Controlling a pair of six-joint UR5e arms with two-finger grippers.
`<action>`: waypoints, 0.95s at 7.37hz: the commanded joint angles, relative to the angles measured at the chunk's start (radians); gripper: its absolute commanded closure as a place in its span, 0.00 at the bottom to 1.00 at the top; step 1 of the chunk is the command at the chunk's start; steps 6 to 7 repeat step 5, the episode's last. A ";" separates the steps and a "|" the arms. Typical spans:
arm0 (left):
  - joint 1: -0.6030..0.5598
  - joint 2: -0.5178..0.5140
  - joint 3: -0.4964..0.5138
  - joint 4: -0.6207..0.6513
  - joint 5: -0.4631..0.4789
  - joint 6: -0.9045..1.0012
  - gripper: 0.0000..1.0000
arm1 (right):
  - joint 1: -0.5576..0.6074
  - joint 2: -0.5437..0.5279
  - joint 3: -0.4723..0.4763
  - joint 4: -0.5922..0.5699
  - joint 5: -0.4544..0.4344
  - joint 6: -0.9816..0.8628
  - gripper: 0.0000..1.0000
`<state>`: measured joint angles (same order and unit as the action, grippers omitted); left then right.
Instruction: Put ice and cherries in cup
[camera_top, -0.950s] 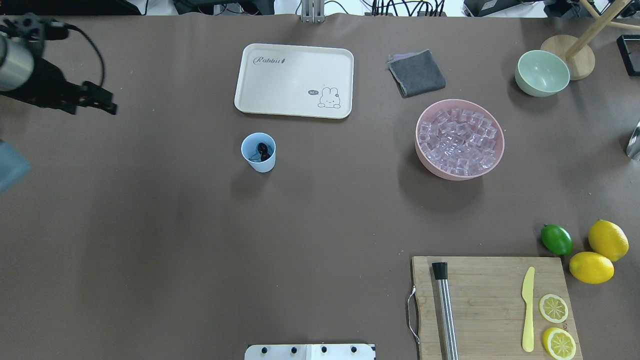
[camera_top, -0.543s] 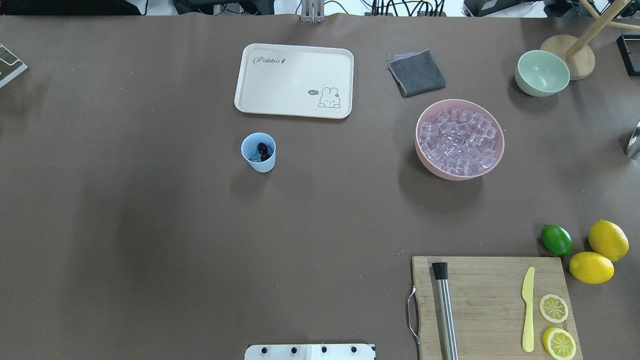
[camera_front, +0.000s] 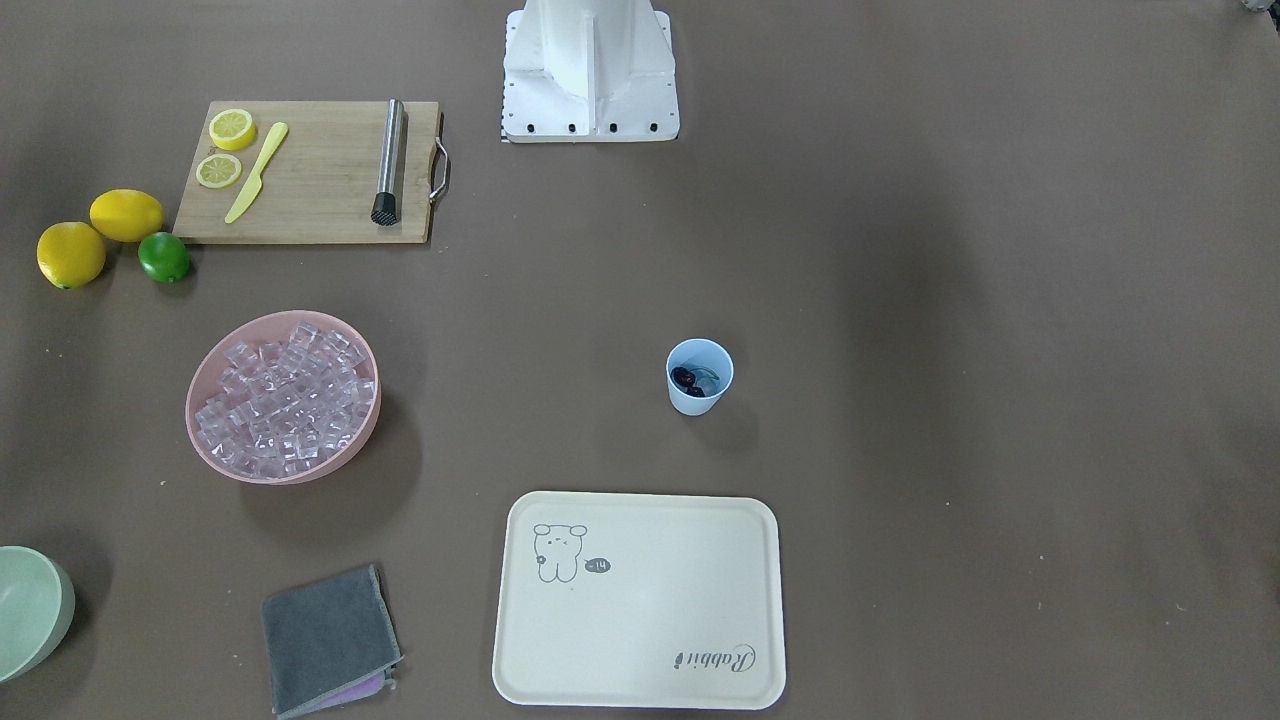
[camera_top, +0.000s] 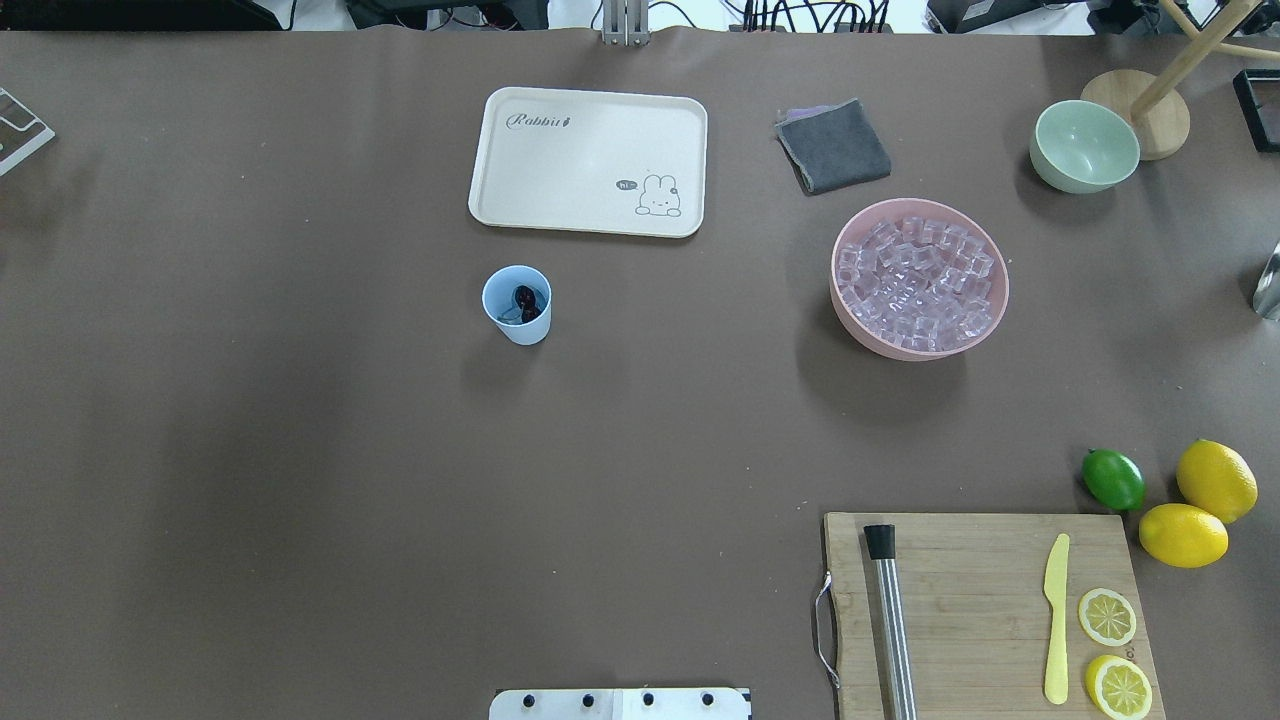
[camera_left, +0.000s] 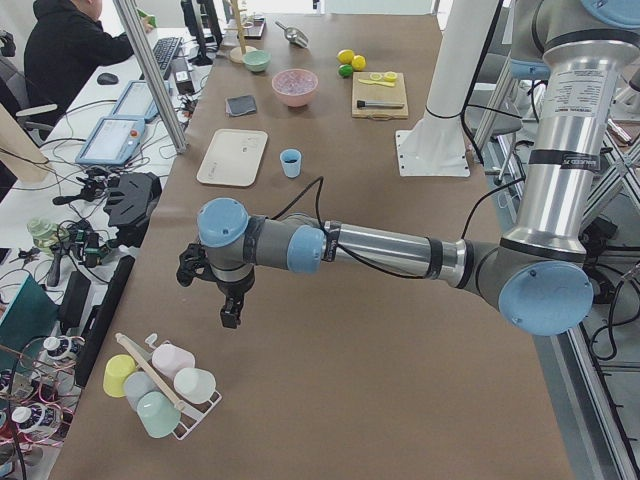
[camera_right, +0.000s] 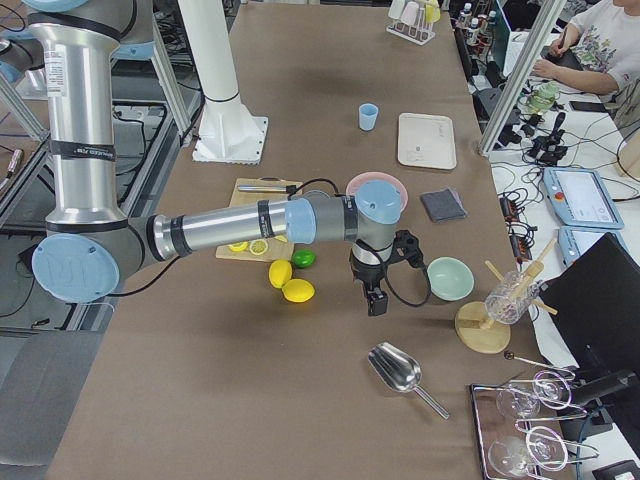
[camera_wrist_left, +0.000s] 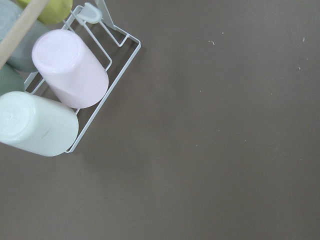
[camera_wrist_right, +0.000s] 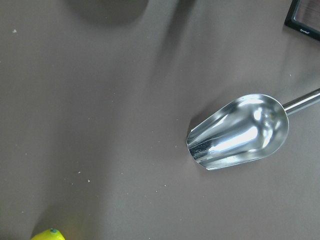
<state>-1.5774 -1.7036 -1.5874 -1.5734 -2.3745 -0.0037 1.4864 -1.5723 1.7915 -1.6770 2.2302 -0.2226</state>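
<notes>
The light-blue cup stands upright left of the table's middle, but right of it in the front-facing view. The dark cherries lie inside it. The ice fills the pink bowl to the right. My left gripper shows only in the exterior left view, hanging over the table's left end near a cup rack, far from the cup; I cannot tell whether it is open or shut. My right gripper shows only in the exterior right view, beyond the pale green bowl; I cannot tell its state either.
A cream tray and a grey cloth lie behind the cup. A cutting board holds a muddler, a yellow knife and lemon slices, with a lime and lemons beside it. A metal scoop lies under my right wrist, a cup rack under my left.
My left arm has moved out of the overhead view past its left edge. The cup, cherries and ice bowl have not moved.
</notes>
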 joint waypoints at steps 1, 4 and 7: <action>-0.015 -0.004 0.001 -0.010 0.004 0.002 0.02 | -0.002 0.011 0.006 -0.001 0.002 -0.004 0.01; -0.013 0.024 0.030 -0.129 0.007 -0.001 0.02 | -0.002 0.011 -0.006 -0.001 0.002 -0.009 0.01; -0.016 0.031 0.018 -0.126 0.008 -0.004 0.02 | 0.002 -0.004 -0.004 -0.001 0.003 -0.011 0.01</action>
